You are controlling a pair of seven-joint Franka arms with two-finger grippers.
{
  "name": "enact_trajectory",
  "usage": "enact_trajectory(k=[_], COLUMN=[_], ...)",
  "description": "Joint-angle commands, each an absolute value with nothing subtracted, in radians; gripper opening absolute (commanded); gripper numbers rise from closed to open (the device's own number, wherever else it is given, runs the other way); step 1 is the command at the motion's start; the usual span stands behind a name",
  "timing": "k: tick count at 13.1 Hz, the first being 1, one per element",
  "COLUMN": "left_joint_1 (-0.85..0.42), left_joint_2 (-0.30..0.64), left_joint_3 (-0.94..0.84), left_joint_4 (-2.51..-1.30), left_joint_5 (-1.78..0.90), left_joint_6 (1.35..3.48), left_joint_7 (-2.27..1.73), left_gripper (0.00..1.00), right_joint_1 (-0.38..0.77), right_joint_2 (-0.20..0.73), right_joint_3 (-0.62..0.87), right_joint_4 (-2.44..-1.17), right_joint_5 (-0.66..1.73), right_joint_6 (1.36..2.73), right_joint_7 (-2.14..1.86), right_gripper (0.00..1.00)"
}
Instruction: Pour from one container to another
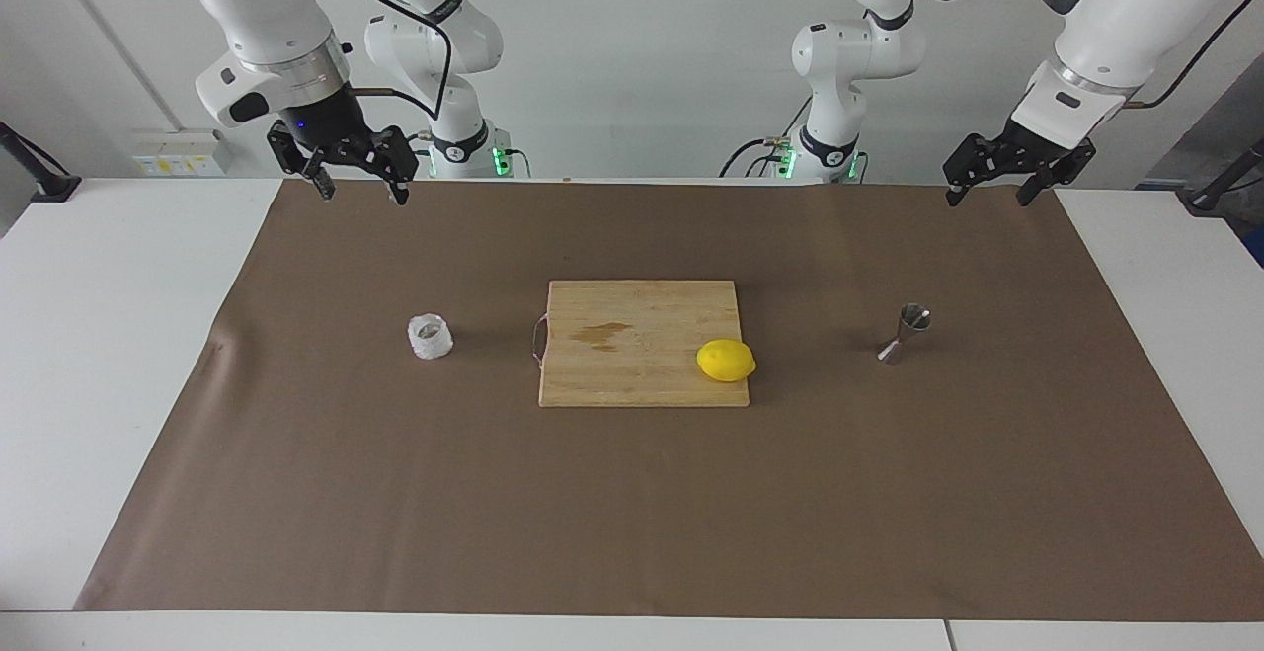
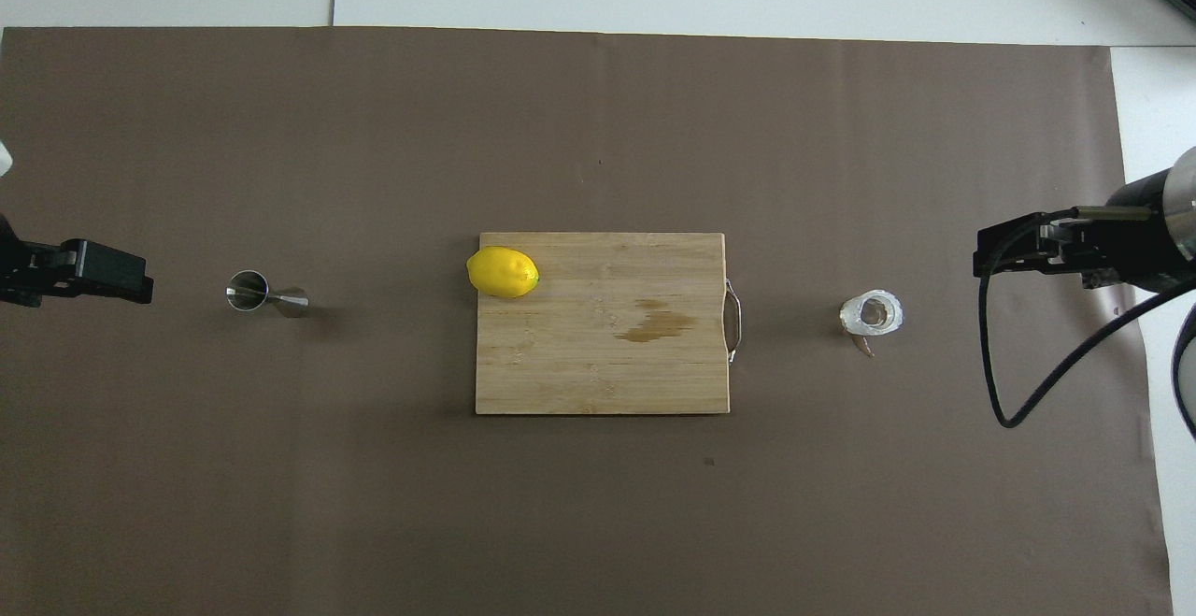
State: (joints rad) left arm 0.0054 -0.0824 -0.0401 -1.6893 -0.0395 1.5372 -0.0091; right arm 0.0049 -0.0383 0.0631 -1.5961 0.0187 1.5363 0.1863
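The whitish translucent cup [image 1: 431, 337] stands on the brown mat toward the right arm's end of the table; it also shows in the overhead view [image 2: 871, 314]. The steel jigger [image 1: 906, 333] stands on the mat toward the left arm's end, and shows in the overhead view too [image 2: 266, 293]. My right gripper [image 1: 360, 192] hangs open and empty above the right arm's end of the mat, well apart from the cup; the overhead view shows it as well [image 2: 992, 256]. My left gripper [image 1: 990, 199] [image 2: 131, 279] hangs open and empty above the left arm's end, apart from the jigger.
A wooden cutting board [image 1: 632, 374] with a metal handle lies in the middle of the brown mat [image 1: 632, 513], between cup and jigger. A yellow lemon [image 1: 726, 361] lies on the board's corner toward the jigger. A damp stain marks the board.
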Motion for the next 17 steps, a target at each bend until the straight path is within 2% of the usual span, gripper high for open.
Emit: enact_trajectory(k=[1, 6, 10, 17], left_joint_1=[0.086, 0.198, 0.270, 0.290], left_joint_2=[-0.133, -0.140, -0.023, 0.158], left_joint_3=[-0.040, -0.038, -0.038, -0.029], left_joint_4=[-1.821, -1.943, -1.939, -1.948], left_joint_5=[-0.139, -0.375, -0.523, -0.635], left_joint_6=[1.632, 1.652, 1.638, 1.517], left_joint_7=[-0.003, -0.026, -0.040, -0.152], left_gripper=[1.00, 1.00, 1.00, 1.00], right_joint_1=[-0.009, -0.003, 0.006, 0.008], right_joint_2=[-0.041, -0.043, -0.057, -0.061], right_joint_3=[0.066, 0.067, 0.067, 0.078], right_joint_4=[-1.591, -1.595, -1.626, -1.634], right_joint_5=[0.028, 0.028, 0.011, 0.011], right_joint_6=[1.522, 1.506, 1.554, 1.554], right_joint_7=[0.160, 0.158, 0.160, 0.156], right_gripper=[1.00, 1.00, 1.00, 1.00])
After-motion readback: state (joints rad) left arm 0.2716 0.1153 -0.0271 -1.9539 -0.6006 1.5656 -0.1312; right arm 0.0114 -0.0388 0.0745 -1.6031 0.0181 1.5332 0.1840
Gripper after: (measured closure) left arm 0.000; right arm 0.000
